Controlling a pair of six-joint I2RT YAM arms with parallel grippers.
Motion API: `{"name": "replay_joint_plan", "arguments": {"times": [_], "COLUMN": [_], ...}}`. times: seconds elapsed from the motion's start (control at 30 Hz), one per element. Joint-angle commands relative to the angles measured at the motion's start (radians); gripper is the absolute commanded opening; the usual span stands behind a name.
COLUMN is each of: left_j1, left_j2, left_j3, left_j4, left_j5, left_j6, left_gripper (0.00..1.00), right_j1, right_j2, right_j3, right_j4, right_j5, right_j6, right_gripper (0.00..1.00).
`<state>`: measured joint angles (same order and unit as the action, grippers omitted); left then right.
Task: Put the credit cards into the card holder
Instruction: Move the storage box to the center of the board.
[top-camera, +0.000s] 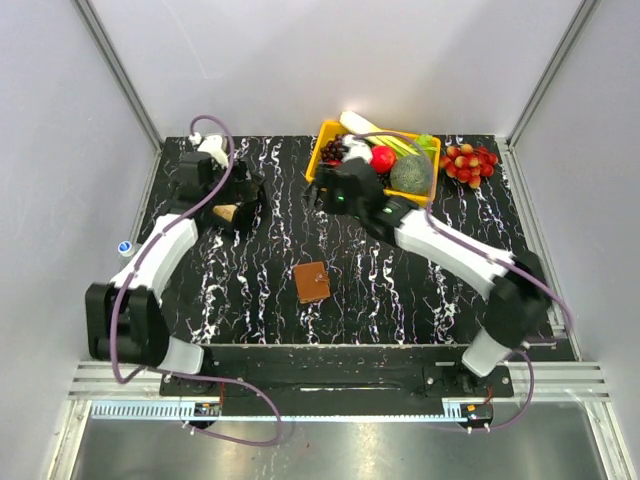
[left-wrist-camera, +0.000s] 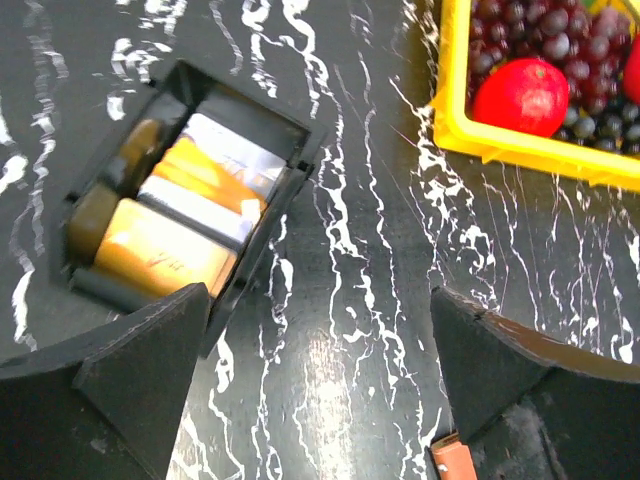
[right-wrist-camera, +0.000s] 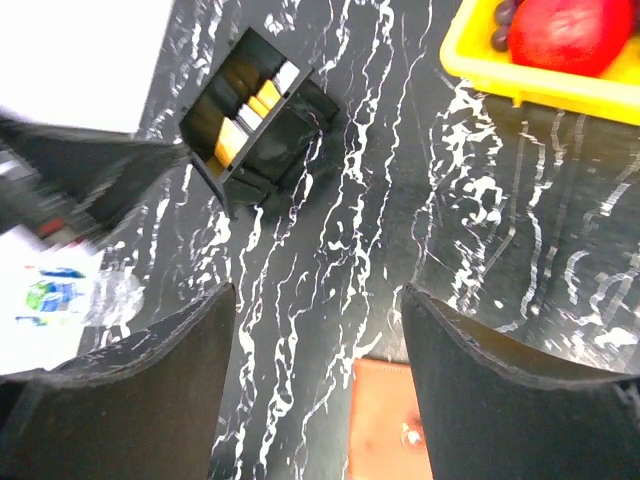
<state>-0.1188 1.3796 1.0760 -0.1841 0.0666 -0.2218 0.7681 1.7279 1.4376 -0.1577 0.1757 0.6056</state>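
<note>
The credit cards (left-wrist-camera: 190, 215), orange and white-grey, stand packed in a small black open-topped box (left-wrist-camera: 290, 175) at the table's back left. They also show in the top view (top-camera: 228, 211) and the right wrist view (right-wrist-camera: 250, 105). My left gripper (left-wrist-camera: 315, 335) is open just beside the box, with bare table between its fingers. The card holder (top-camera: 312, 281) is a brown folded wallet lying shut at mid-table. Its corner shows by my left gripper's right finger (left-wrist-camera: 455, 462). My right gripper (right-wrist-camera: 320, 330) is open above the table, with the card holder (right-wrist-camera: 385, 420) just under its right finger.
A yellow basket (top-camera: 330, 130) of fruit and vegetables stands at the back, with a red apple (left-wrist-camera: 520, 95) and dark grapes in it. A bunch of red grapes (top-camera: 470, 163) lies to its right. A small white bottle (right-wrist-camera: 60, 300) lies off the table's left edge.
</note>
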Motion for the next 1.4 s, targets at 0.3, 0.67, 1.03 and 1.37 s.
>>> {"name": "replay_joint_plan", "arguments": {"times": [0.3, 0.67, 1.03, 1.37], "left_j1": [0.016, 0.024, 0.012, -0.059], "left_j2": [0.375, 0.544, 0.570, 0.497], "left_j3": [0.277, 0.418, 0.394, 0.277], "left_j4": [-0.001, -0.078, -0.138, -0.100], "left_j5": [0.205, 0.200, 0.283, 0.377], "left_j6": [0.193, 0.211, 0.168, 0.053], "left_gripper": [0.87, 0.88, 0.86, 0.81], "right_j1": [-0.013, -0.015, -0.015, -0.013], "right_j2": [-0.651, -0.794, -0.801, -0.766], "right_j3": [-0.434, -0.517, -0.529, -0.531], "right_j4": [-0.124, -0.243, -0.261, -0.253], "right_j5": [0.094, 0.122, 0.134, 0.123], "right_j6": [0.019, 0.042, 0.060, 0.065], "right_gripper": [0.75, 0.77, 0.79, 0.80]}}
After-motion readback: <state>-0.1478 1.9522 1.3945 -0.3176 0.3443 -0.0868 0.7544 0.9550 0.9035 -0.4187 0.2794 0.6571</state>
